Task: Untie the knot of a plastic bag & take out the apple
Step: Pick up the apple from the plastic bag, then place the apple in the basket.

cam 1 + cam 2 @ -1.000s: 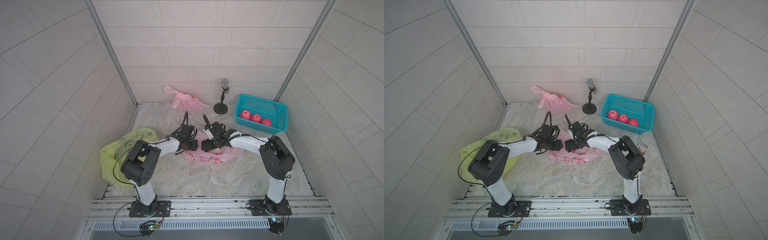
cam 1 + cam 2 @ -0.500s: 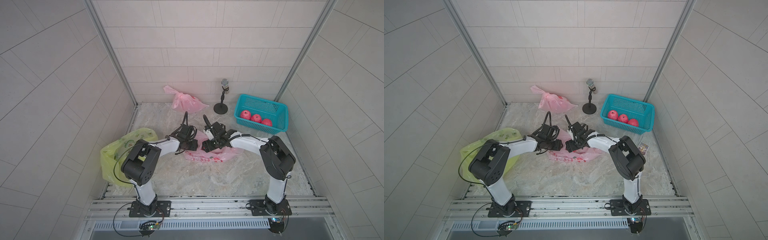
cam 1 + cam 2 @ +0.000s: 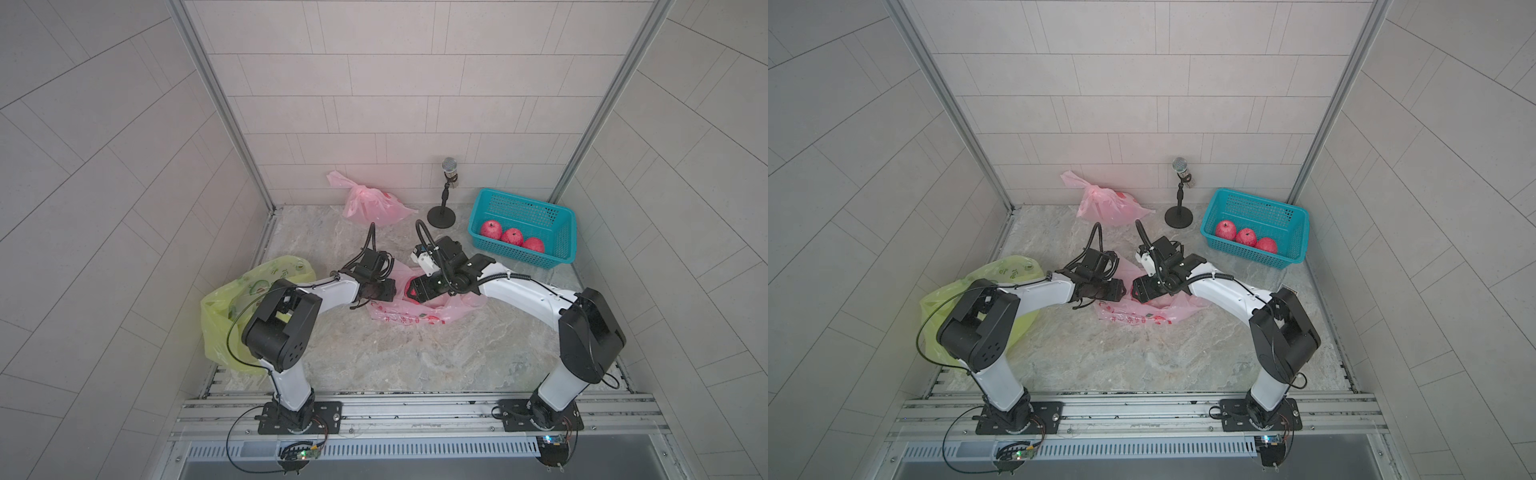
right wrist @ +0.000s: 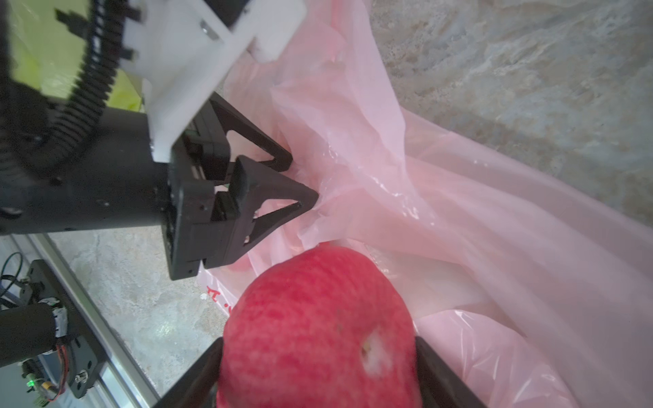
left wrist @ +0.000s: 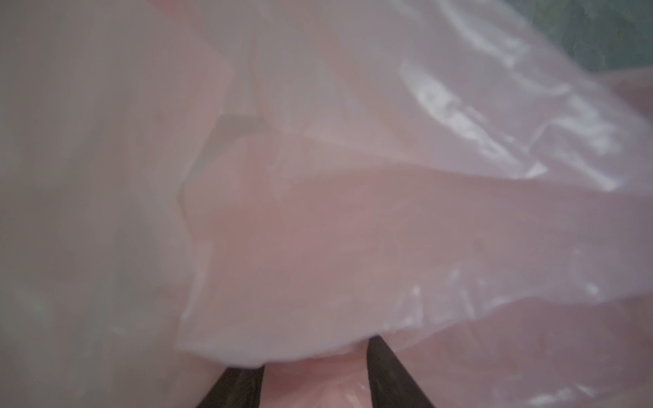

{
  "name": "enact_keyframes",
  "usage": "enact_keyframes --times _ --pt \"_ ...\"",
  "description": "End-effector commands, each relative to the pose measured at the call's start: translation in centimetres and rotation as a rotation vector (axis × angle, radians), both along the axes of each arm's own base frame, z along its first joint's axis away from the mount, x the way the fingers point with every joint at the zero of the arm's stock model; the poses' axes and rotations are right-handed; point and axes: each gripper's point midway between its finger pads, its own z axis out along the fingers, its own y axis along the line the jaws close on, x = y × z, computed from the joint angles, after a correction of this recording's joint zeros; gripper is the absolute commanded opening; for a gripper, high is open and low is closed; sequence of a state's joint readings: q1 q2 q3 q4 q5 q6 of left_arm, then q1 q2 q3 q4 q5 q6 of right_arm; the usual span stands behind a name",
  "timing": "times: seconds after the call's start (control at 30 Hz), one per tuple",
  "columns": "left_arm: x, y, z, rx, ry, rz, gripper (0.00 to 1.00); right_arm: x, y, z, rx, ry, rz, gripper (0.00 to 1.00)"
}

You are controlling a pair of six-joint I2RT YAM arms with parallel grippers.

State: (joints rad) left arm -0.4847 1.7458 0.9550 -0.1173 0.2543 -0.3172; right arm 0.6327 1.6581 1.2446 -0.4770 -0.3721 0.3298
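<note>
Right wrist view: the apple sits between the two fingers of the right gripper, one dark finger against each of its sides, so the fingers look clamped on the fruit. They have drawn in on it over the last second. In both top views the left arm has hardly shifted in that time, while the right elbow has swung outward: the two wrists face each other low over the pink bag, which lies flat on the marble table. The apple is at the bag's open mouth with no film over its upper face. That suggests the knot is already undone and the fruit only has to be drawn clear. The left gripper has its tips in the crumpled edge of the film just beside the apple. Its fingers stand part-way apart with plastic gathered between them, and in the left wrist view pink film fills almost everything above the finger. I cannot tell whether they truly pinch the edge or only rest in it. In my judgement the grasp is now made or nearly so, and lifting the apple out is what remains. The risk is loose film dragging along with it if the left side is not holding. The teal basket with three apples stands well apart, towards the back on the robot's right.
</note>
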Motion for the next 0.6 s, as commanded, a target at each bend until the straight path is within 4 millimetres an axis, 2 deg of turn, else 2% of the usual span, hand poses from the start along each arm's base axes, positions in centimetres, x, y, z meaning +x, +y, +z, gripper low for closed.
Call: enact_keyframes --times 0.0,0.1,0.3,0.4,0.57 --pt "0.7 -0.4 2.9 -0.037 -0.07 -0.011 0.53 0.4 -0.4 3.8 0.057 -0.041 -0.024 0.7" --pt "0.7 -0.7 4.6 -0.055 -0.095 -0.029 0.55 2.2 -1.8 6.3 0.085 -0.097 -0.087 0.7" --pt "0.4 -1.0 8.0 -0.095 -0.151 -0.058 0.6 7.2 -7.5 10.5 0.114 -0.203 -0.27 0.7" --pt "0.2 -1.1 9.4 -0.11 -0.172 -0.07 0.62 9.9 -11.0 11.8 0.1 -0.252 -0.376 0.7" --pt "-0.2 -1.2 12.7 -0.139 -0.218 -0.092 0.63 14.7 -18.0 12.7 0.08 -0.323 -0.593 0.7"
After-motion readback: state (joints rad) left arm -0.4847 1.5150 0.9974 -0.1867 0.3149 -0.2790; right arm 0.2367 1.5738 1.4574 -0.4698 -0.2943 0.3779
